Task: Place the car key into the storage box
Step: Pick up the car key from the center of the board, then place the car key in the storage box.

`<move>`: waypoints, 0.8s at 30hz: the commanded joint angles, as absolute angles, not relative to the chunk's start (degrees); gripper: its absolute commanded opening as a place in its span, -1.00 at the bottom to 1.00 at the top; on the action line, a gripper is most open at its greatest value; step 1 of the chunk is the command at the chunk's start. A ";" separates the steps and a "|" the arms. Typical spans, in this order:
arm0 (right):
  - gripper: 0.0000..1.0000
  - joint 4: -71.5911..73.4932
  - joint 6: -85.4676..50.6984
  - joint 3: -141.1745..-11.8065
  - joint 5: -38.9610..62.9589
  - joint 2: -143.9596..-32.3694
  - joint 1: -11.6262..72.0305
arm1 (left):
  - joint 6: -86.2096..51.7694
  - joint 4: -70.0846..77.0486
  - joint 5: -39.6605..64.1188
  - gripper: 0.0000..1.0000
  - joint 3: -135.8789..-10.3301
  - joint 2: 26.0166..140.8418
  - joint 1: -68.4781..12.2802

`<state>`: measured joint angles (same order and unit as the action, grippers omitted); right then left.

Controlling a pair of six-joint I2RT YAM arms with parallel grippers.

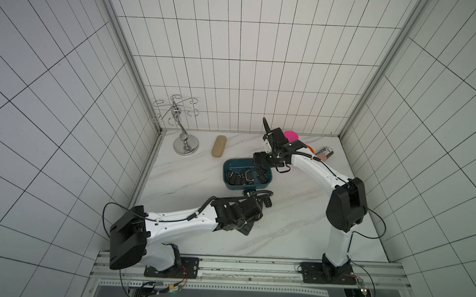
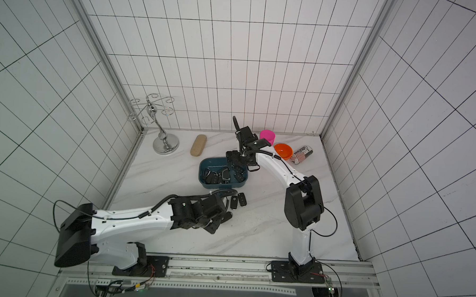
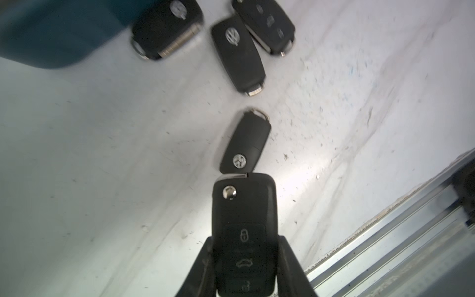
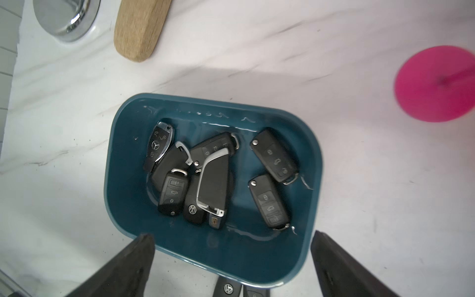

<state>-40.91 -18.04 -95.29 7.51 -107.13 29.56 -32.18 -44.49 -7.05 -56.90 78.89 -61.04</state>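
Only the left wrist view shows the grip. The left gripper (image 3: 245, 239) is clamped on a black plastic flip-type car key (image 3: 244, 213), with one finger (image 3: 203, 264) pressed to each long side of its rear half. In both top views the wrist housing hides that key.

The key's long axis runs straight out from the jaws, button face toward the camera, with the round silver release button at the far end. That end points at a loose key (image 3: 245, 144) lying logo-up on the white marble-look tabletop (image 3: 90, 154). It overlaps that key's edge in this view; I cannot tell whether they touch. Three more loose keys (image 3: 237, 56) lie beyond, near a corner of the shallow dark teal plastic storage box (image 3: 51, 38). The held car key is outside the storage box, on its near side.

The right wrist view shows the inside of the storage box (image 4: 113, 159). A heap of black fobs (image 4: 195, 180) lies toward one side, and two more (image 4: 270, 200) lie side by side apart from it. The right gripper (image 4: 231, 234) hangs over the near rim, jaws spread wide, holding nothing.

A top view shows a small round orange bowl (image 2: 283, 151) that the right arm mostly covers in its twin. A pink cup (image 2: 267, 136) stands just beside the bowl, nearer the back wall.
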 commanded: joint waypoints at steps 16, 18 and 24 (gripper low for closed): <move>0.88 -44.84 -21.01 -57.90 4.08 -79.19 29.17 | -18.33 -53.24 -1.86 -0.89 -87.85 103.85 -37.56; 0.85 -45.42 -21.01 -56.11 5.32 -78.17 29.42 | -18.35 -53.70 -1.60 -0.89 -90.03 106.94 -37.35; 0.78 -44.39 -20.70 -52.11 6.43 -78.78 31.14 | -18.18 -52.56 -2.03 -0.88 -93.69 113.19 -35.90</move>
